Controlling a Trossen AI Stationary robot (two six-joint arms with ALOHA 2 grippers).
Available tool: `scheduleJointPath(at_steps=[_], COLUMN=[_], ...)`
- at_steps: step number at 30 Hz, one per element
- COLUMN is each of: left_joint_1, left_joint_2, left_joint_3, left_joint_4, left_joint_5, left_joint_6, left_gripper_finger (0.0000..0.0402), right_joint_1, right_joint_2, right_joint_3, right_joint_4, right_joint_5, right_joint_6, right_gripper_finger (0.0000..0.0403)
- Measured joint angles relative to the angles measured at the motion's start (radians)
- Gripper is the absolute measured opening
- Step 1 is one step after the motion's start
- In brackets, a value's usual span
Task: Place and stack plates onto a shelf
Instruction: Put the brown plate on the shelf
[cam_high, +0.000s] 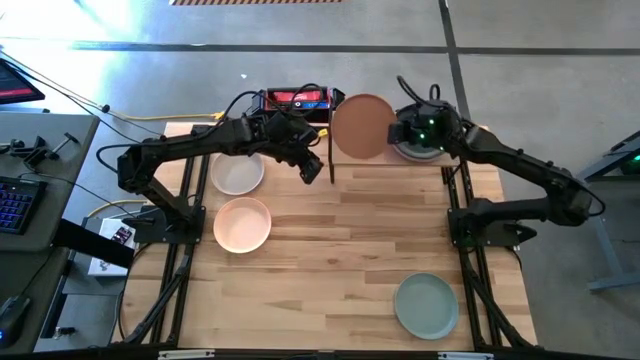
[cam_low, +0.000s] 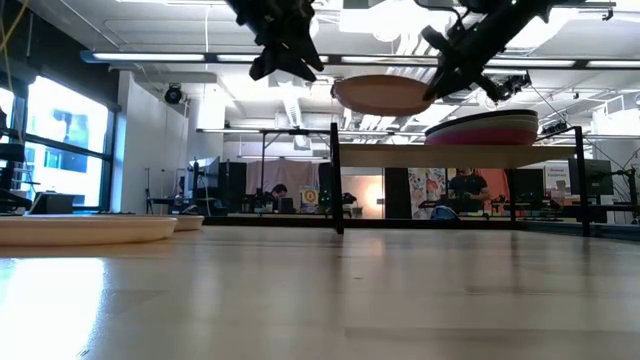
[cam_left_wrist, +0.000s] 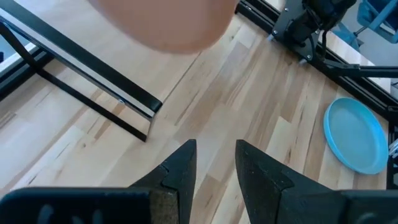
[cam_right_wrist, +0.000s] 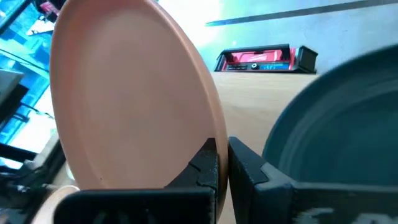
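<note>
Pale plank tabletop (cam_high: 350, 270) carries, from the left, a cream plate (cam_high: 237, 172) at ten o'clock and a peach plate (cam_high: 242, 224) just below it. Just off the shelf's (cam_low: 450, 155) left end at twelve o'clock, the left gripper (cam_high: 312, 172) hangs with fingers narrowly parted, holding nothing. Beside it the right gripper (cam_right_wrist: 222, 163) is clamped on the rim of a tan plate (cam_high: 362, 126), carried in the air above the shelf. Under that arm, at one o'clock, sits a stack of plates (cam_low: 482, 129) with a dark one on top. A pale green plate (cam_high: 426, 305) lies at five o'clock.
</note>
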Motion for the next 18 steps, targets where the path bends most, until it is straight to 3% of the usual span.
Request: scheduleJointPath(at_steps=[8,18], left_joint_1=[0.004,0.004], left_joint_2=[0.000,0.000], left_joint_3=[0.000,0.000], left_joint_4=[0.000,-0.003], left_joint_5=[-0.001,-0.003], left_joint_6=[0.018,0.018], left_gripper_finger=[0.0102,0.0102], right_joint_1=[-0.027,-0.067], right_joint_2=[0.078,0.085], right_joint_3=[0.000,0.000], right_joint_4=[0.026,-0.021], right_joint_5=[-0.025,-0.010], right_joint_6=[-0.137,-0.164], right_gripper_finger=[0.0000,0.0000])
